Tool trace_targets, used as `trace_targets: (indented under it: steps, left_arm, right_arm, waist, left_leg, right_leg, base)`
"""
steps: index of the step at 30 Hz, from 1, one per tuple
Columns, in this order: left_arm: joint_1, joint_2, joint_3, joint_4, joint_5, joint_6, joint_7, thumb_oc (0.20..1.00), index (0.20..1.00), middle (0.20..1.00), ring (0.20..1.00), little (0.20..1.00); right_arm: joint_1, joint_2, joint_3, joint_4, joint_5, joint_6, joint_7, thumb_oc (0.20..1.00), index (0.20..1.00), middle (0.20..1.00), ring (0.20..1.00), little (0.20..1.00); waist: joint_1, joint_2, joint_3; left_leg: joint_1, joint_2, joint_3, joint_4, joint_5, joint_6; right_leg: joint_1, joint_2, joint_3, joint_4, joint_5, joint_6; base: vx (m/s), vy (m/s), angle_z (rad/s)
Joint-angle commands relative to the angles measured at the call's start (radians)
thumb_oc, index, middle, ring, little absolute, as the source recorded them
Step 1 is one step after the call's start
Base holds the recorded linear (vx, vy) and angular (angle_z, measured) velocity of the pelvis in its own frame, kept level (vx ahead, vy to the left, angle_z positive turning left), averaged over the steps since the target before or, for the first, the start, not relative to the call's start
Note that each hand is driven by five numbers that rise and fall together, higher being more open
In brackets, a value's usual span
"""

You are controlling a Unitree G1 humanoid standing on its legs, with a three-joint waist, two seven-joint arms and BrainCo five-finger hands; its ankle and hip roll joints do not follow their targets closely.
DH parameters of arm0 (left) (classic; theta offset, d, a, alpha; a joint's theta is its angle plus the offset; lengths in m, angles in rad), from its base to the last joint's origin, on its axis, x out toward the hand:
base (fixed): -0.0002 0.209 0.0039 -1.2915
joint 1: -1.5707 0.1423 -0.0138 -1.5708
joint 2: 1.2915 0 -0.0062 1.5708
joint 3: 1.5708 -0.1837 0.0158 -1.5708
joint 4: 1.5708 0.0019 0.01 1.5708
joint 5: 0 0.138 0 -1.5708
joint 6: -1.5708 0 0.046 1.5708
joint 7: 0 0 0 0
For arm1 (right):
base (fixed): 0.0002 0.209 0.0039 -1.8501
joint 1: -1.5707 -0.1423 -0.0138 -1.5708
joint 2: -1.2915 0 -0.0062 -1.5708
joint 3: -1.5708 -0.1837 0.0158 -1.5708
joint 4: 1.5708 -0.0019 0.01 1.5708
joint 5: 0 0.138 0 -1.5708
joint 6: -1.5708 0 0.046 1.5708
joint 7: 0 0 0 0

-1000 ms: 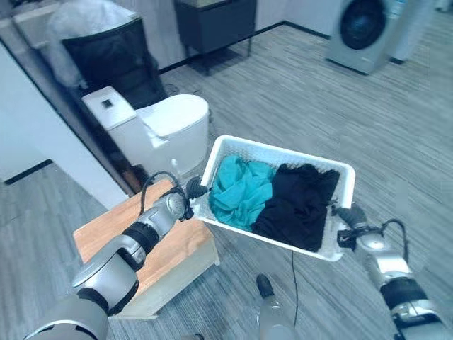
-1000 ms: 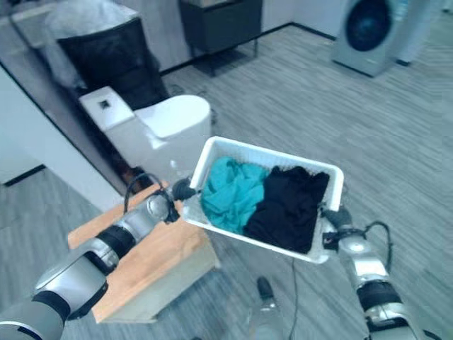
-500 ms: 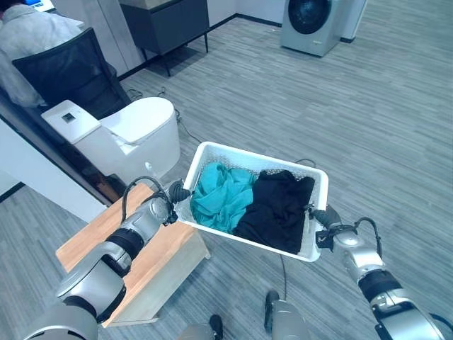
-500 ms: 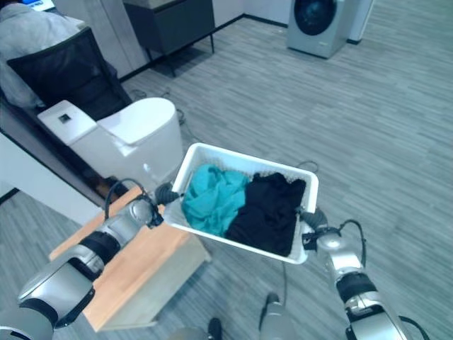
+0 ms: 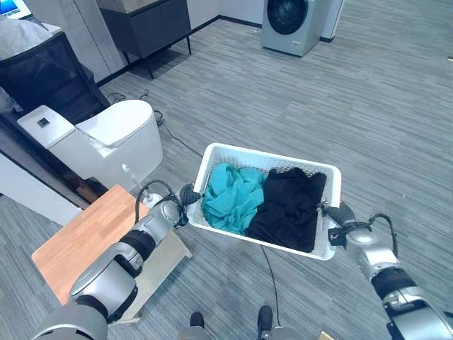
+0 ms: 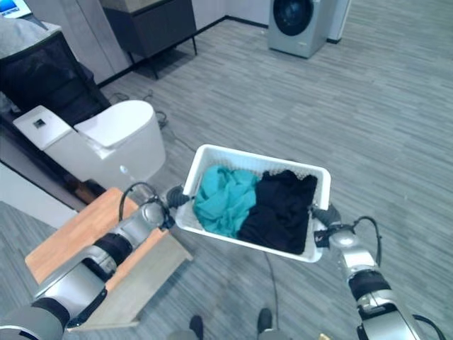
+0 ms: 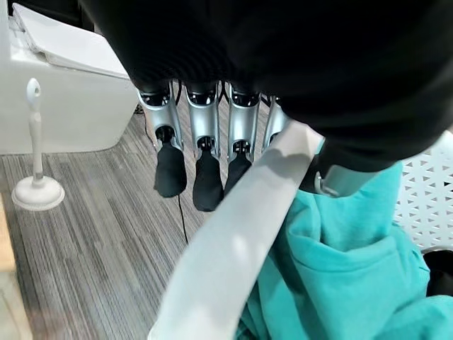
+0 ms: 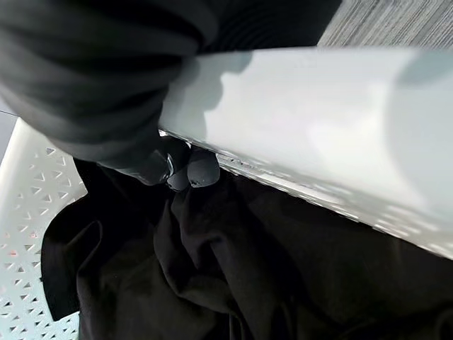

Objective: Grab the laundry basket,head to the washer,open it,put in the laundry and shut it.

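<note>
- Currently the left hand clamps the laundry basket by its short end: thumb inside the rim, curled fingers outside;
- Between the hands the basket hangs clear of the floor; teal cloth lies nearest the left hand, black cloth nearest the right;
- Right hand hooks the opposite rim, fingertips curled inside against the black cloth;
- Washer stands well beyond both hands, door closed;
- Risk: uneven grip while walking would tilt the basket, spilling laundry; either rim could slip;
- Markings: none legible.
</note>
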Motion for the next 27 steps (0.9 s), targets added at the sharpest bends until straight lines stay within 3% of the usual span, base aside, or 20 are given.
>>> trace_targets:
  steps: [1, 3, 5, 6, 7, 8, 10, 11, 15, 17, 20, 21, 22, 23, 24, 25, 26, 27]
  left_arm:
    - [-0.166, -0.019, 0.003, 0.031, 0.008, -0.078, 0.029, 0.200, 0.200, 0.200, 0.200, 0.200]
    - [-0.182, -0.009, -0.001, 0.038, 0.008, -0.076, 0.031, 0.200, 0.200, 0.200, 0.200, 0.200]
    - [-0.184, -0.004, 0.001, 0.028, 0.002, -0.074, 0.026, 0.200, 0.200, 0.200, 0.200, 0.200]
    - [-0.183, 0.005, 0.006, 0.023, -0.004, -0.073, 0.028, 0.200, 0.200, 0.200, 0.200, 0.200]
    - [-0.184, 0.005, 0.006, 0.023, -0.004, -0.073, 0.028, 0.200, 0.200, 0.200, 0.200, 0.200]
    - [-0.178, 0.012, 0.009, 0.021, -0.002, -0.075, 0.027, 0.200, 0.200, 0.200, 0.200, 0.200]
    - [-0.166, 0.029, 0.012, 0.010, 0.000, -0.077, 0.025, 0.200, 0.200, 0.200, 0.200, 0.200]
    - [-0.150, 0.024, 0.015, 0.003, -0.004, -0.079, 0.025, 0.200, 0.200, 0.200, 0.200, 0.200]
    - [-0.139, 0.036, 0.022, 0.007, -0.002, -0.083, 0.024, 0.200, 0.200, 0.200, 0.200, 0.200]
    - [-0.097, 0.063, 0.043, -0.034, -0.009, -0.084, 0.020, 0.200, 0.200, 0.200, 0.200, 0.200]
    - [-0.076, 0.073, 0.051, -0.043, -0.006, -0.087, 0.022, 0.200, 0.200, 0.200, 0.200, 0.200]
    - [-0.050, 0.093, 0.059, -0.066, 0.000, -0.089, 0.020, 0.200, 0.200, 0.200, 0.200, 0.200]
    - [-0.049, 0.093, 0.059, -0.067, 0.000, -0.088, 0.020, 0.200, 0.200, 0.200, 0.200, 0.200]
    - [-0.037, 0.097, 0.063, -0.078, 0.001, -0.092, 0.025, 0.200, 0.200, 0.200, 0.200, 0.200]
    - [-0.024, 0.107, 0.063, -0.082, 0.003, -0.092, 0.027, 0.200, 0.200, 0.200, 0.200, 0.200]
    - [-0.025, 0.107, 0.063, -0.082, 0.003, -0.092, 0.027, 0.200, 0.200, 0.200, 0.200, 0.200]
    - [-0.026, 0.105, 0.061, -0.080, 0.002, -0.091, 0.033, 0.200, 0.200, 0.200, 0.200, 0.200]
    - [-0.035, 0.096, 0.057, -0.063, 0.008, -0.087, 0.038, 0.200, 0.200, 0.200, 0.200, 0.200]
  right_arm:
    - [-0.046, -0.002, -0.004, -0.155, 0.027, -0.112, 0.017, 0.200, 0.200, 0.200, 0.200, 0.200]
    - [-0.038, -0.009, -0.005, -0.166, 0.045, -0.120, 0.011, 0.200, 0.200, 0.200, 0.200, 0.200]
    - [-0.033, -0.015, -0.001, -0.168, 0.048, -0.115, 0.009, 0.200, 0.200, 0.200, 0.200, 0.200]
    - [-0.032, -0.021, 0.002, -0.173, 0.041, -0.108, 0.007, 0.200, 0.200, 0.200, 0.200, 0.200]
    - [-0.032, -0.021, 0.001, -0.173, 0.041, -0.108, 0.007, 0.200, 0.200, 0.200, 0.200, 0.200]
    - [-0.032, -0.019, 0.006, -0.182, 0.038, -0.107, 0.011, 0.200, 0.200, 0.200, 0.200, 0.200]
    - [-0.028, -0.009, 0.013, -0.196, 0.038, -0.105, 0.022, 0.200, 0.200, 0.200, 0.200, 0.200]
    - [-0.031, 0.005, 0.027, -0.189, 0.039, -0.109, 0.023, 0.200, 0.200, 0.200, 0.200, 0.200]
    - [-0.050, 0.024, 0.044, -0.173, 0.037, -0.112, 0.023, 0.200, 0.200, 0.200, 0.200, 0.200]
    - [-0.032, 0.054, 0.050, -0.184, 0.026, -0.102, 0.035, 0.200, 0.200, 0.200, 0.200, 0.200]
    - [-0.020, 0.077, 0.052, -0.198, 0.017, -0.105, 0.046, 0.200, 0.200, 0.200, 0.200, 0.200]
    - [0.014, 0.102, 0.042, -0.216, 0.004, -0.107, 0.058, 0.200, 0.200, 0.200, 0.200, 0.200]
    - [0.014, 0.102, 0.042, -0.216, 0.003, -0.107, 0.058, 0.200, 0.200, 0.200, 0.200, 0.200]
    - [0.024, 0.118, 0.043, -0.218, -0.008, -0.110, 0.065, 0.200, 0.200, 0.200, 0.200, 0.200]
    - [0.011, 0.133, 0.054, -0.205, -0.022, -0.109, 0.069, 0.200, 0.200, 0.200, 0.200, 0.200]
    - [0.011, 0.133, 0.054, -0.205, -0.022, -0.109, 0.069, 0.200, 0.200, 0.200, 0.200, 0.200]
    - [0.002, 0.137, 0.059, -0.193, -0.028, -0.108, 0.067, 0.200, 0.200, 0.200, 0.200, 0.200]
    - [-0.013, 0.142, 0.062, -0.181, -0.035, -0.106, 0.063, 0.200, 0.200, 0.200, 0.200, 0.200]
  waist:
    - [0.009, -0.051, -0.023]
    - [0.012, -0.082, -0.004]
    - [0.014, -0.095, 0.008]
    - [0.030, -0.096, 0.020]
    - [0.029, -0.096, 0.018]
    - [0.051, -0.090, 0.022]
    - [0.079, -0.070, 0.022]
    - [0.099, -0.059, 0.026]
    - [0.125, -0.062, 0.019]
    - [0.139, -0.064, -0.019]
    - [0.157, -0.086, -0.041]
    - [0.167, -0.125, -0.062]
    - [0.170, -0.121, -0.065]
    - [0.173, -0.140, -0.070]
    - [0.173, -0.145, -0.073]
    - [0.176, -0.141, -0.076]
    - [0.169, -0.133, -0.071]
    - [0.146, -0.120, -0.054]
  left_leg:
    - [-0.051, 0.010, 0.008, 0.000, -0.033, 0.025]
    - [-0.113, 0.066, -0.019, 0.149, 0.000, 0.030]
    - [-0.141, 0.082, -0.006, 0.238, 0.012, 0.062]
    - [-0.191, 0.031, -0.014, 0.280, -0.026, 0.078]
    - [-0.194, 0.030, -0.014, 0.279, -0.024, 0.079]
    - [-0.226, -0.052, -0.048, 0.261, -0.055, 0.085]
    - [-0.261, -0.114, -0.083, 0.184, -0.017, 0.072]
    - [-0.311, -0.128, -0.025, 0.101, 0.023, 0.065]
    - [-0.324, -0.156, 0.014, 0.028, 0.028, 0.069]
    - [-0.300, -0.150, 0.072, 0.006, 0.037, 0.099]
    - [-0.301, -0.175, 0.042, 0.040, 0.059, 0.108]
    - [-0.279, -0.216, 0.023, 0.069, 0.035, 0.127]
    - [-0.282, -0.210, 0.023, 0.068, 0.037, 0.126]
    - [-0.264, -0.230, 0.032, 0.076, 0.017, 0.140]
    - [-0.217, -0.243, 0.031, 0.069, -0.010, 0.165]
    - [-0.219, -0.237, 0.032, 0.067, -0.007, 0.164]
    - [-0.195, -0.232, 0.020, 0.059, -0.020, 0.174]
    - [-0.154, -0.222, 0.004, 0.053, -0.046, 0.189]
  right_leg:
    - [0.010, -0.058, 0.072, 0.171, -0.201, 0.064]
    - [0.023, -0.029, 0.095, 0.178, -0.199, 0.038]
    - [0.037, -0.014, 0.098, 0.175, -0.202, 0.023]
    - [0.049, -0.002, 0.105, 0.179, -0.212, 0.018]
    - [0.046, -0.002, 0.105, 0.179, -0.210, 0.018]
    - [0.061, 0.015, 0.123, 0.183, -0.223, 0.015]
    - [0.082, 0.047, 0.142, 0.194, -0.245, 0.013]
    - [0.111, 0.066, 0.140, 0.217, -0.281, 0.003]
    - [0.144, 0.081, 0.162, 0.242, -0.325, 0.002]
    - [0.198, 0.079, 0.182, 0.273, -0.363, 0.011]
    - [0.223, 0.062, 0.201, 0.287, -0.354, 0.023]
    - [0.223, 0.016, 0.202, 0.341, -0.269, 0.065]
    - [0.220, 0.021, 0.205, 0.338, -0.263, 0.064]
    - [0.213, -0.004, 0.209, 0.399, -0.175, 0.101]
    - [0.159, -0.031, 0.220, 0.548, -0.033, 0.167]
    - [0.155, -0.026, 0.223, 0.546, -0.028, 0.166]
    - [0.121, -0.027, 0.231, 0.619, 0.023, 0.184]
    - [0.060, -0.020, 0.244, 0.726, 0.032, 0.183]
  base:
    - [0.02, -0.236, 0.33]
    - [0.02, -0.324, 0.10]
    - [0.06, -0.262, -0.11]
    - [0.08, -0.180, -0.23]
    - [0.16, -0.126, -0.18]
    - [0.17, -0.048, -0.13]
    - [0.33, -0.087, -0.30]
    - [0.31, -0.074, -0.57]
    - [0.32, -0.038, -0.23]
    - [0.60, 0.038, -0.44]
    - [0.51, 0.055, -0.30]
    - [0.53, 0.083, -0.23]
    - [0.50, 0.103, -0.26]
    - [0.41, 0.119, -0.30]
    - [0.41, 0.119, -0.34]
    - [0.34, 0.104, -0.27]
    - [0.28, 0.060, -0.27]
    - [0.29, 0.057, -0.07]
